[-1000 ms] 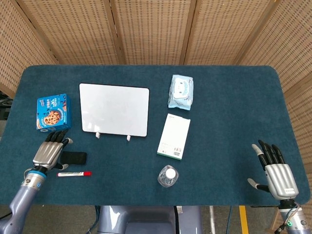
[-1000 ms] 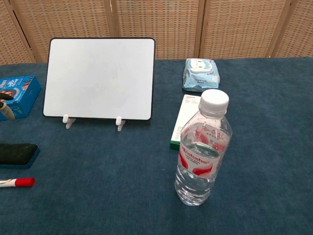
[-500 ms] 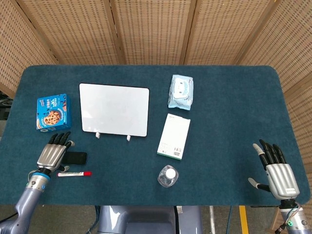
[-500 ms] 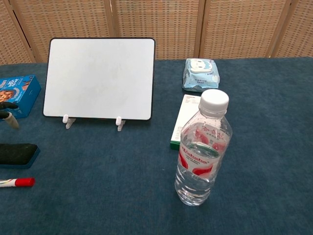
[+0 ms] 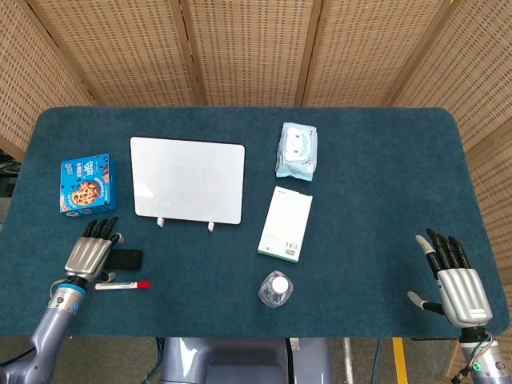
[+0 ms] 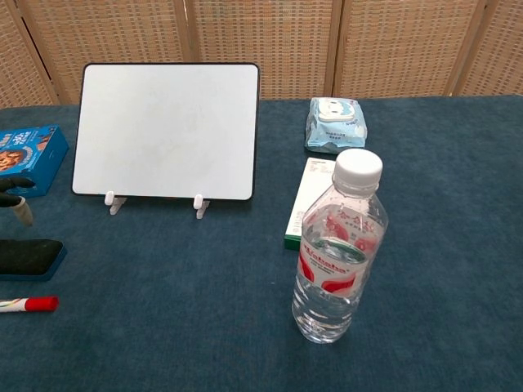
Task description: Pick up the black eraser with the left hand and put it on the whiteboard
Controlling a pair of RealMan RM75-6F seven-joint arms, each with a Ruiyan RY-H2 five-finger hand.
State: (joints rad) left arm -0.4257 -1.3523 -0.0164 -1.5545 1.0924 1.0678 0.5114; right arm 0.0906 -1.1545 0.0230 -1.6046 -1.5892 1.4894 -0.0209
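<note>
The black eraser (image 5: 126, 258) lies flat on the blue tablecloth at the front left, partly under my left hand (image 5: 90, 254); in the chest view the eraser (image 6: 29, 258) shows at the left edge. My left hand hovers over the eraser's left end with fingers spread, holding nothing; only its fingertips (image 6: 18, 196) reach into the chest view. The whiteboard (image 5: 189, 180) stands propped on small white feet behind the eraser, also seen as the whiteboard (image 6: 167, 132) in the chest view. My right hand (image 5: 454, 282) hovers open at the front right, far from everything.
A red-capped marker (image 5: 121, 285) lies just in front of the eraser. A blue cookie box (image 5: 88, 184) sits left of the whiteboard. A white carton (image 5: 286, 223), a wipes pack (image 5: 297, 150) and a water bottle (image 5: 275, 289) occupy the middle.
My left hand has come down toward the table, uncovering more of the cookie box. The eraser has not moved. The right hand is nearly still.
</note>
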